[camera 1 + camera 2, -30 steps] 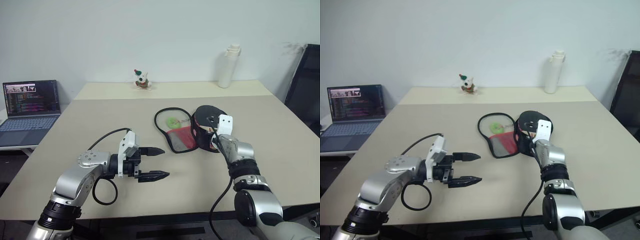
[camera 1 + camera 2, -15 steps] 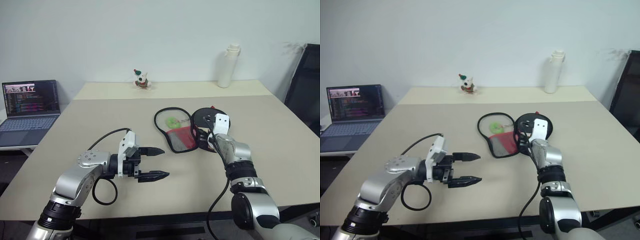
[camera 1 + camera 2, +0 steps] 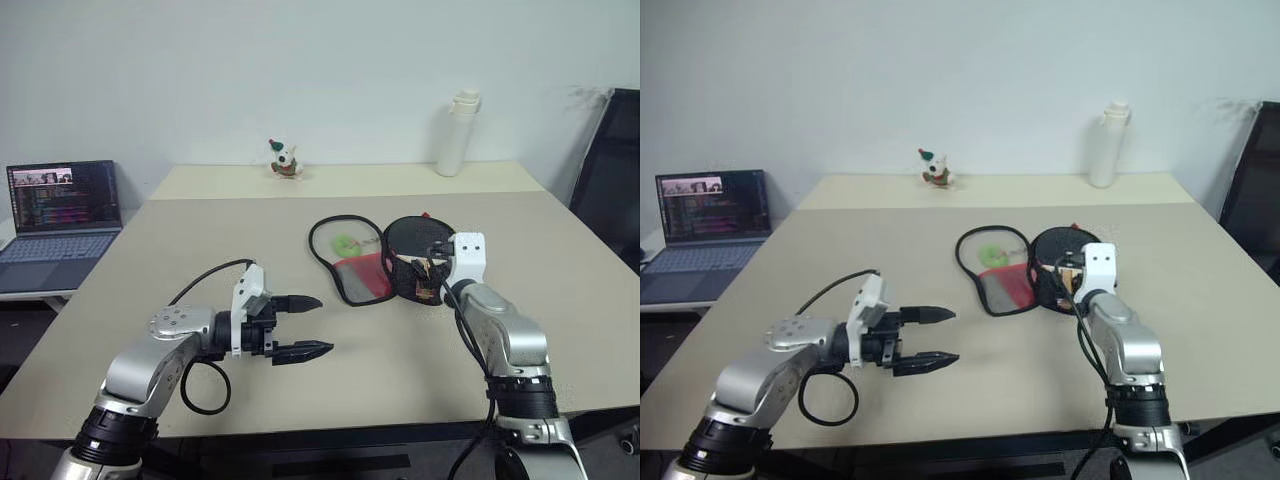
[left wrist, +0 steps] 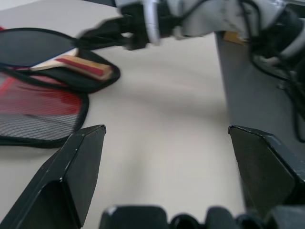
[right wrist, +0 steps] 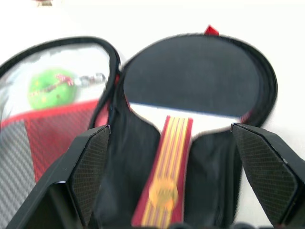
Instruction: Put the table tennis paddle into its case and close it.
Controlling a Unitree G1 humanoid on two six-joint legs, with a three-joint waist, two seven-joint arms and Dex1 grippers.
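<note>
The case (image 3: 345,262) lies unzipped and spread flat at mid-table, its red mesh flap (image 5: 45,131) and green ball charm on the left. In its right half rests the table tennis paddle (image 5: 190,76), black face up, with the red-edged wooden handle (image 5: 164,164) pointing toward me. My right gripper (image 3: 427,272) hovers just short of the handle, open and holding nothing; its fingers (image 5: 90,167) stand either side of the handle without touching. My left gripper (image 3: 323,324) is open over bare table to the left of the case, pointing right, well apart from it.
An open laptop (image 3: 60,210) sits on a side desk at far left. A white bottle (image 3: 455,133) and a small toy figure (image 3: 285,160) stand along the table's far edge. A black chair (image 3: 610,180) is at the right.
My right gripper has opened and let go of the paddle, which now lies flat in the case. The right arm has drawn back toward me and risen slightly. The left arm has stayed put.
</note>
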